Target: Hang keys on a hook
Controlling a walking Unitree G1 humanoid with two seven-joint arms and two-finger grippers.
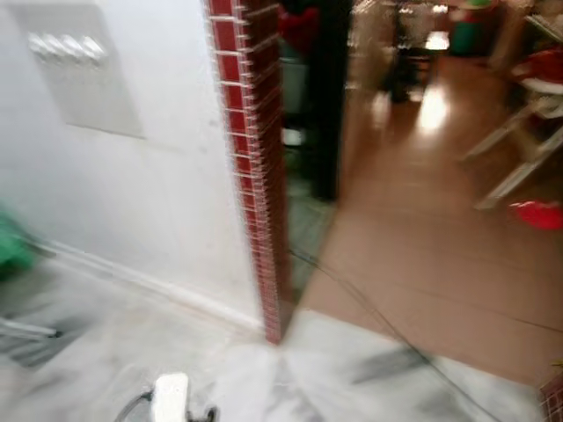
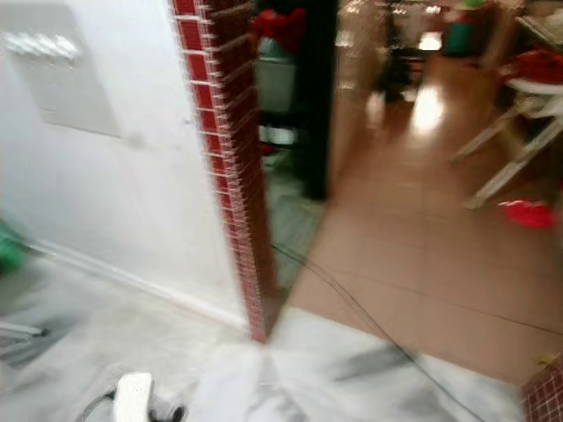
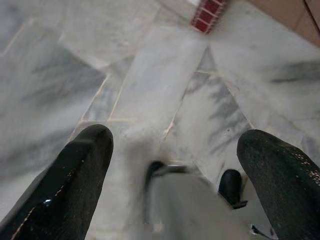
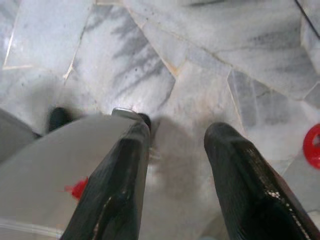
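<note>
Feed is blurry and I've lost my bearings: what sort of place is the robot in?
Probably a home hallway at a doorway: a white wall with a hook rack, a red-tiled pillar, and marble floor meeting brown tiles.

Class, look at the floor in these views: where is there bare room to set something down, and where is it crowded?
Bare marble lies between the white wall and the brick pillar. Brown floor past the pillar is open up to the cable. Crowded: chair legs and a red thing, far right.
</note>
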